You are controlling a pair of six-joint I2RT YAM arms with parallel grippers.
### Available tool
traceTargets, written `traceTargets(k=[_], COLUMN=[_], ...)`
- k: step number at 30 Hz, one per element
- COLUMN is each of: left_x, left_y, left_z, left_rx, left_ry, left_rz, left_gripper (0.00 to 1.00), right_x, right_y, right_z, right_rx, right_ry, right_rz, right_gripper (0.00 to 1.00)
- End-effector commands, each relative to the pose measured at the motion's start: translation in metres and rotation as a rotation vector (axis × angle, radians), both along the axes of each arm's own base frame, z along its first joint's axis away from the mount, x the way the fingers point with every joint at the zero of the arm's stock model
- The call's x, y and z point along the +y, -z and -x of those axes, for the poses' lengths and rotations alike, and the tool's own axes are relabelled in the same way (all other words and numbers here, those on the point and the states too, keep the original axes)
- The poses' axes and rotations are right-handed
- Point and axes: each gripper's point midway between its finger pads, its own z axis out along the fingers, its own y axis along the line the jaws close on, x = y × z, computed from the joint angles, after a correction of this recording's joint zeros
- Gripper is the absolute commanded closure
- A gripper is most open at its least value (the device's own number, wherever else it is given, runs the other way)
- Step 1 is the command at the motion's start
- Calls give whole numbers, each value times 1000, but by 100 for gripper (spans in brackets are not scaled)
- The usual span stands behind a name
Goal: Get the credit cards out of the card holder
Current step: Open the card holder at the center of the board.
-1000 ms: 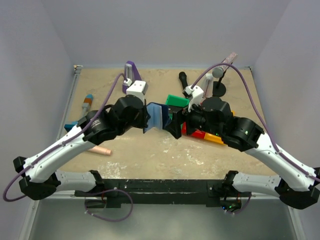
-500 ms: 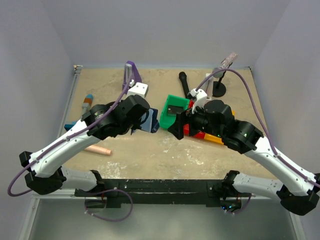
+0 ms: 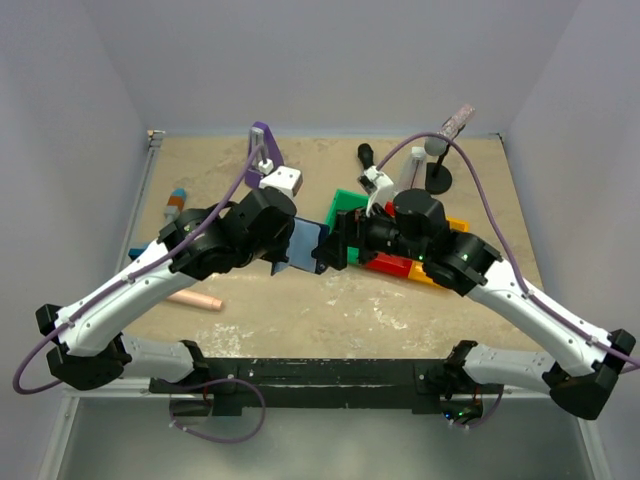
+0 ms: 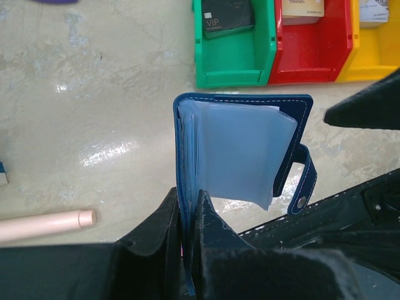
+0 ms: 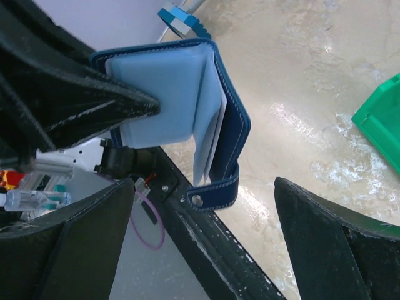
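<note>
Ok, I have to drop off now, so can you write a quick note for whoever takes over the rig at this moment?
Left gripper: shut on one edge of the card holder, holding it open off the table, snap tab loose.
Right gripper: open, facing the holder's sleeves, not touching it.
Done: a black card lies in the green bin, a tan card in the red bin, a pale card in the yellow bin.
Left: the pale sleeves do not show whether any card remains. Check each one and pull out whatever is there.
</note>
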Motion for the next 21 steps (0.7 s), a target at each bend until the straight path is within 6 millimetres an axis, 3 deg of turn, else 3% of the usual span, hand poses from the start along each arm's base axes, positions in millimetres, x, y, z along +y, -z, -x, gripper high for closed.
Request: traceTargets(k=[1,10,21], left_x=[-12,-17,-21], left_y=[-17,-26,-34], left_z=[5,11,22], left_rx=[-17,-23,-51], left_ry=[30,70,150], left_rz=[95,164,268], left_gripper=[100,100,100], right_x=[8,21,17], right_y=[-13,5,11], right_z=[-16,-26,-13], right_rx=[-10,39,53], right_ry=[37,11,-86], right_rz=[-2,72,-7], right_gripper=[1,5,51])
